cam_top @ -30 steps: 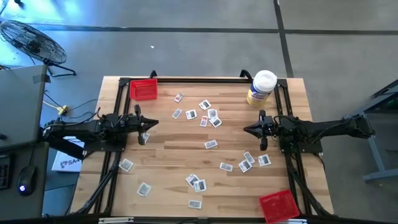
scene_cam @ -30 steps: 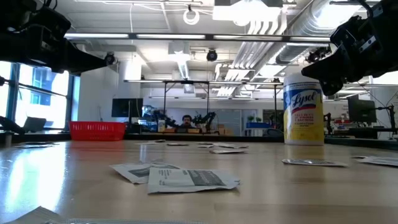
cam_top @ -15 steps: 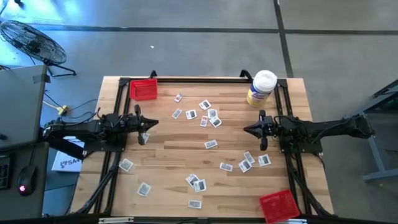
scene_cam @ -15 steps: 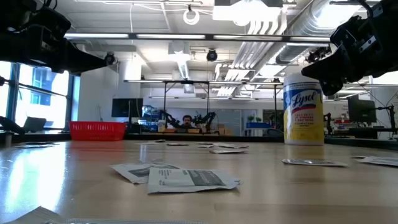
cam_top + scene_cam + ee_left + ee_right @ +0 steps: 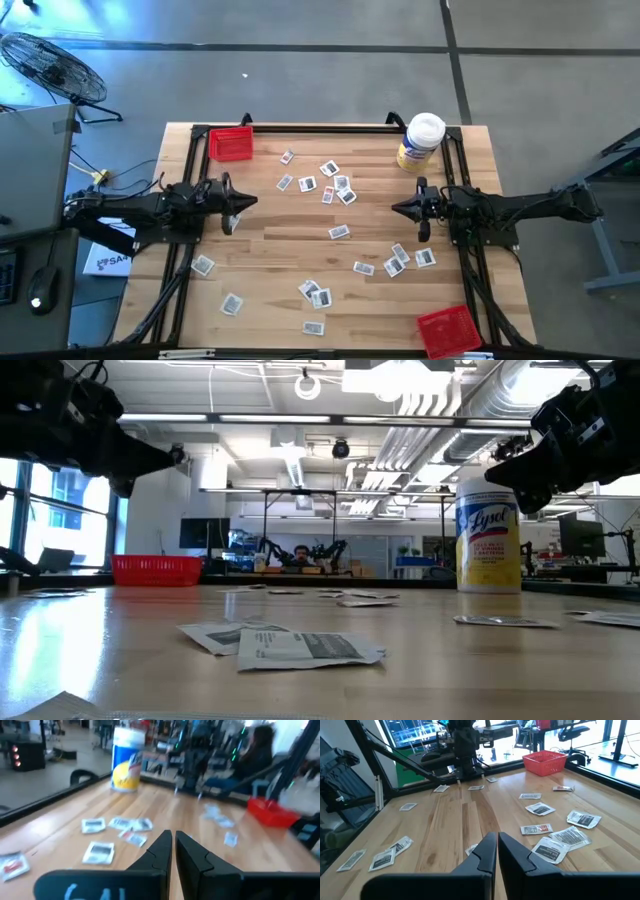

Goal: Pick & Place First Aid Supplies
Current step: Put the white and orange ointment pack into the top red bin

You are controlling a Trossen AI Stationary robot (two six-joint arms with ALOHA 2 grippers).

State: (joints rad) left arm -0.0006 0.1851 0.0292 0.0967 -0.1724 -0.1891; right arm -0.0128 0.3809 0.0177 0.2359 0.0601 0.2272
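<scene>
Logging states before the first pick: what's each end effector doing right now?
Left end effector: closed, holding nothing, above the table.
Right end effector: closed, holding nothing, above the table.

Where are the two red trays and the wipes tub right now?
far red tray (image 5: 231, 144), high view, on its mesh floor.
near red tray (image 5: 447, 331), high view, on its mesh floor.
wipes tub (image 5: 426, 130), high view, on its white lid.
</scene>
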